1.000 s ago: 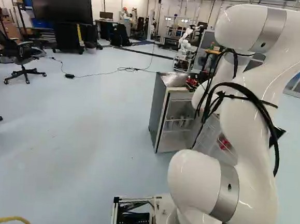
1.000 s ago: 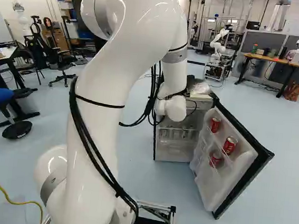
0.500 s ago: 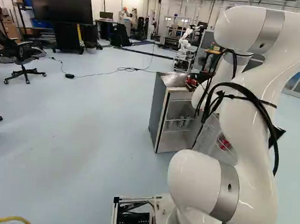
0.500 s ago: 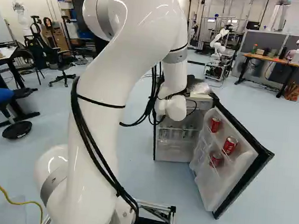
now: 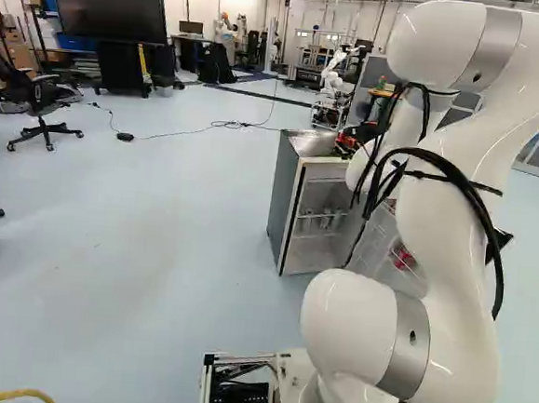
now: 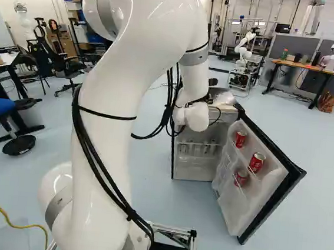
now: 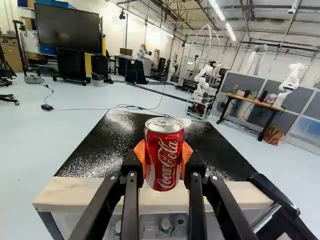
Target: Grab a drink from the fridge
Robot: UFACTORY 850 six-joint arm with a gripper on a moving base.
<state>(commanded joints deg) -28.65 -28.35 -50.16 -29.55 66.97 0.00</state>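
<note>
Red aluminium can with white lettering (image 7: 164,172): wrist view has it pinched between the orange pads of the black two-finger gripper (image 7: 163,155), near upright, out of the cabinet. Grasp step looks done; judged now at the carry-off. Ahead of and beyond it lies the glossy black speckled fridge top (image 7: 112,137), with a pale front edge (image 7: 75,192) behind the can's lower end. Can't tell the gap in height. Next move: hold the squeeze, lift a touch, then back off toward the base, no dip onto that edge.

Left base view: grey-sided box fridge (image 5: 285,198) stands just left of the glossy white arm (image 5: 432,270); gripper and held can are mostly hidden. Pale blue floor (image 5: 137,228) spreads left of the fridge; I'd swing that way.

Right base view: white-lined, black-rimmed door (image 6: 236,205) hangs wide open, three more red cans (image 6: 257,162) in its racks. Its upper corner is the edge to mind; black cable bundle (image 6: 130,213) could snag if the arm sweeps doorward.
</note>
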